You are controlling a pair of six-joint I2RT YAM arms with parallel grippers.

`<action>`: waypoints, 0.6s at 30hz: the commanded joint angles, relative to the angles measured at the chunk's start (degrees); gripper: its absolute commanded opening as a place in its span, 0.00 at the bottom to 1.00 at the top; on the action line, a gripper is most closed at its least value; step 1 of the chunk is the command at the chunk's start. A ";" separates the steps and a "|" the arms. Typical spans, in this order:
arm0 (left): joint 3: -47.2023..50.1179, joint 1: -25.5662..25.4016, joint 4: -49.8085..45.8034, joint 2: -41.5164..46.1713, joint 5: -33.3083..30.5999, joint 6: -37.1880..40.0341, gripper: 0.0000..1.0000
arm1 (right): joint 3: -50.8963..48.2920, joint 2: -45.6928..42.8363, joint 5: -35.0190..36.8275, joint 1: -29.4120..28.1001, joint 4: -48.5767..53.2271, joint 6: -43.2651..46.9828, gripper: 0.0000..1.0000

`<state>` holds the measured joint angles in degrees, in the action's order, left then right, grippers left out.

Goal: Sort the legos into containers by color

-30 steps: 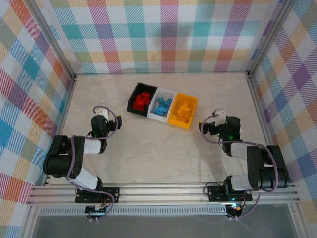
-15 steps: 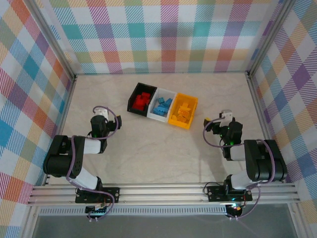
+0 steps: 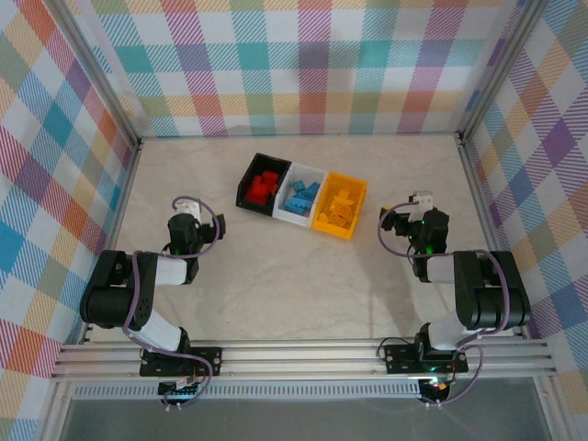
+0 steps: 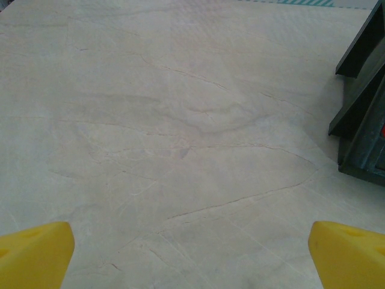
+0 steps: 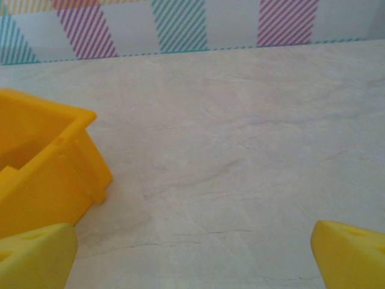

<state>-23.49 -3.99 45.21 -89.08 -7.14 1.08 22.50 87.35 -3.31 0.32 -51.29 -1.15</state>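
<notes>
Pale table [image 3: 276, 285]; top view shows three bins [image 3: 310, 168] of sorted legos [image 3: 264, 186], right wrist the yellow bin [image 5: 54, 186] at left; left gripper [image 4: 192, 256], right gripper [image 5: 192, 256] both agape

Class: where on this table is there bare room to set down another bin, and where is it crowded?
Crowded: black bin, white bin, yellow bin packed in a row. Free: the table between left arm and right arm, nearer than that row.
</notes>
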 commanded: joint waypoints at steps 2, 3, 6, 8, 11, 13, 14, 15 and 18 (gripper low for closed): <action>-0.33 -0.12 1.21 -0.43 -0.42 -0.11 1.00 | 0.77 0.54 -4.36 0.57 3.14 1.54 1.00; -0.34 -0.14 1.20 -0.40 -0.36 -0.09 1.00 | 1.00 0.63 -2.97 0.56 3.38 0.95 1.00; -0.33 -0.18 1.20 -0.44 -0.43 -0.11 1.00 | 1.26 0.56 -0.74 0.35 4.00 0.35 1.00; -0.34 -0.15 1.20 -0.39 -0.38 -0.11 1.00 | 1.27 0.58 -0.63 0.29 4.04 0.46 1.00; -0.34 -0.14 1.20 -0.40 -0.42 -0.09 1.00 | 1.14 0.45 -0.65 0.25 3.88 0.43 1.00; -0.33 -0.18 1.24 -0.40 -0.42 -0.07 1.00 | 1.14 0.54 -0.68 0.27 3.98 0.37 1.00; -0.34 -0.16 1.24 -0.39 -0.47 -0.06 1.00 | 1.14 0.54 -0.67 0.24 3.92 0.43 1.00; -0.33 -0.12 1.20 -0.39 -0.40 -0.11 1.00 | 1.14 0.54 -0.69 0.25 3.92 0.43 1.00; -0.33 -0.14 1.20 -0.37 -0.47 -0.05 1.00 | 1.14 0.54 -0.70 0.30 3.91 0.51 1.00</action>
<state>-23.49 -3.99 45.21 -89.08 -7.14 1.08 22.63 87.39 -4.08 0.43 -47.42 -0.84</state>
